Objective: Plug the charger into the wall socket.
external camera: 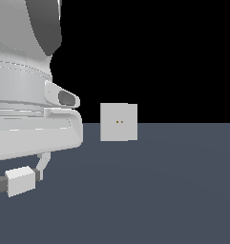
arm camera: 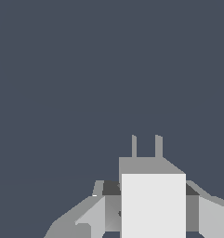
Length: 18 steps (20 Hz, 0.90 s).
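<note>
- Arm, Franka Panda, white (external camera: 26, 95): fills the near part of the exterior view on that view's left; the casing hangs above the gripper.
- Gripper (external camera: 18, 180): two fingers (external camera: 42, 164) pressed against opposite sides of the charger, pinching it; the dark pads sit flush on the block's flanks in both views.
- Charger (external camera: 21, 180): small pale rectangular block, held between the gripper's fingers and raised off the surface. In the wrist view its bright face (arm camera: 153, 204) sits squarely between the fingers, and two thin grey prongs (arm camera: 146, 146) stand out from its far end, parallel to each other.
- Wall socket (external camera: 119, 122): flat light-grey square plate, upright, with two tiny yellowish dots at its centre. It stands well apart from the gripper, farther from the camera and toward the exterior view's right, somewhat higher in the picture than the held block. Not seen in the wrist view.
- Bench (external camera: 154, 190): plain dark blue-grey surface beneath the gripper, running back to the socket's foot; it fills the wrist view beyond the prongs.
- Background: black above the bench edge.
</note>
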### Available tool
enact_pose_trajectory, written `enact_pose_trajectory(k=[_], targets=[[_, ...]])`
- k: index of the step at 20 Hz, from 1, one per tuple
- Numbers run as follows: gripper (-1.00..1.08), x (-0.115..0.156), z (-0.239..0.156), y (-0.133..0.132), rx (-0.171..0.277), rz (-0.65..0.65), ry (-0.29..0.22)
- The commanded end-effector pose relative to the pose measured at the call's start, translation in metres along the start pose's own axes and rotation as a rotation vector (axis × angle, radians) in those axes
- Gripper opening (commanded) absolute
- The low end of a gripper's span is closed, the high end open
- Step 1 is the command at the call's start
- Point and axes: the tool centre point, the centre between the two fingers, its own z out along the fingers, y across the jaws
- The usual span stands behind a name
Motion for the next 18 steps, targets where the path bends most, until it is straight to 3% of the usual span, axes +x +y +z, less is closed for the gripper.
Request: enact_pose_trajectory(k=[1, 10, 18], targets=[[-1.00, 0.000, 0.000, 0.000, 0.000, 0.000, 0.000], [-1.00, -0.001, -0.007, 0.015, 0.001, 0.053, 0.001], [-1.00, -0.022, -0.042, 0.085, 0.003, 0.311, 0.003]])
